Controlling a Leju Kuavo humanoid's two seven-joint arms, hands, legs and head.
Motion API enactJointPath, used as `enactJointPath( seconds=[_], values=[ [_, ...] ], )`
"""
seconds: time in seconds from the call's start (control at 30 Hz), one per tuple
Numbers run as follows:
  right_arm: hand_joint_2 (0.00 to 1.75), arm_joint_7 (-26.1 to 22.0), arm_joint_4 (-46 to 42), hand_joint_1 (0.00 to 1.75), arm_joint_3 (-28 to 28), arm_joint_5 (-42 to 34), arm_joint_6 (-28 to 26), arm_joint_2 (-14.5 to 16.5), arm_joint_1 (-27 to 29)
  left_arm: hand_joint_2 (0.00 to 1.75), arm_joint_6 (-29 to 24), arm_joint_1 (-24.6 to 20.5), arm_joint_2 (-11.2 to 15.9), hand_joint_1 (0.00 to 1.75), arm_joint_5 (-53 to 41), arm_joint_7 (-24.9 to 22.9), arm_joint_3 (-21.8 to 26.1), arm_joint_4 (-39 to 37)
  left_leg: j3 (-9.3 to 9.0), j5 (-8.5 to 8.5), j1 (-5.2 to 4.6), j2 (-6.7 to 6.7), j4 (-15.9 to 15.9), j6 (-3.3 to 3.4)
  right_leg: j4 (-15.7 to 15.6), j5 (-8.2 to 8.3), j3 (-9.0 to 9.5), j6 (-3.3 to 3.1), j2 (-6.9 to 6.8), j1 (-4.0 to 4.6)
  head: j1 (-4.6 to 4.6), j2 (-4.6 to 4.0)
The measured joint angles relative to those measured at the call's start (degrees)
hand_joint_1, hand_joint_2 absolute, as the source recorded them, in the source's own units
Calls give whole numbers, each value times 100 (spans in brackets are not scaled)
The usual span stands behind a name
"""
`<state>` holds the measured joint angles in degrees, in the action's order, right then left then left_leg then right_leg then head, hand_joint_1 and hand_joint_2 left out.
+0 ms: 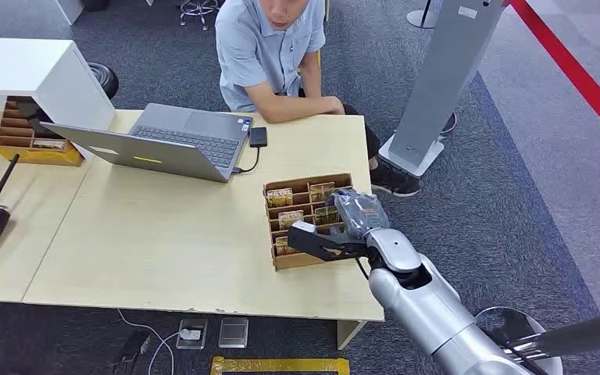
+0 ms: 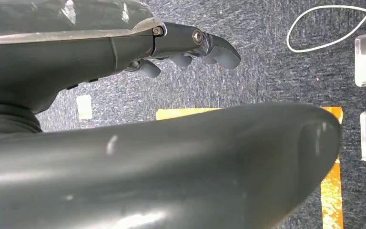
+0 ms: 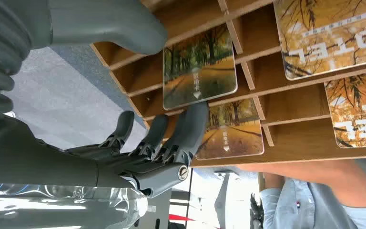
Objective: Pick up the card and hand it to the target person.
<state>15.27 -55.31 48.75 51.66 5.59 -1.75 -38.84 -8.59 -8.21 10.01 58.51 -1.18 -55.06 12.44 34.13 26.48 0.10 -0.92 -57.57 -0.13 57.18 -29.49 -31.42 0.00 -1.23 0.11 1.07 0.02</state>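
Head view: right hand (image 1: 336,234) over the wooden rack (image 1: 310,220) on the table (image 1: 164,234), reaching for a card; person (image 1: 273,55) seated opposite to receive it.
Left wrist view: left hand (image 2: 190,47) hangs empty, fingers loosely curled.
Right wrist view: fingers (image 3: 190,129) apart, bracketing the card (image 3: 199,67) standing in its slot; nothing gripped.

The right arm (image 1: 430,301) is smooth silver, its wrist wrapped in clear plastic, ending in a dark grey right hand (image 1: 324,238) with silver screws.

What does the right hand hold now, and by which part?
Nothing yet. The right hand reaches a card in the wooden organizer, fingers below its edge.
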Motion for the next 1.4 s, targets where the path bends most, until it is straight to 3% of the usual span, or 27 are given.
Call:
enactJointPath(
  seconds=[0.17,0.27,1.23,1.37,1.4],
  values=[
    [175,-5,12,122,-1,-10,-16,1,-13,0,0,0,0,0,1,0,0,0,0,0,0,0,0,0,0,0,0,0,0,0,0,1],
    [175,-14,20,129,-1,-10,-32,2,-23,0,0,0,0,0,1,0,0,0,-1,0,0,0,0,0,0,0,1,0,0,0,-1,0],
    [175,-69,23,137,17,64,-95,50,6,0,55,-4,2,0,-22,-53,30,0,-3,-2,0,0,0,0,0,1,1,0,1,0,0,1],
    [175,-79,23,133,19,59,-95,50,9,175,123,-3,4,0,-51,20,35,1,-3,-2,0,0,0,0,0,1,2,-1,1,0,0,0],
    [175,-81,23,133,19,57,-94,50,8,175,141,-3,5,0,-58,44,37,1,-3,-2,0,0,0,0,0,1,2,-1,1,0,0,0]
  ],
)
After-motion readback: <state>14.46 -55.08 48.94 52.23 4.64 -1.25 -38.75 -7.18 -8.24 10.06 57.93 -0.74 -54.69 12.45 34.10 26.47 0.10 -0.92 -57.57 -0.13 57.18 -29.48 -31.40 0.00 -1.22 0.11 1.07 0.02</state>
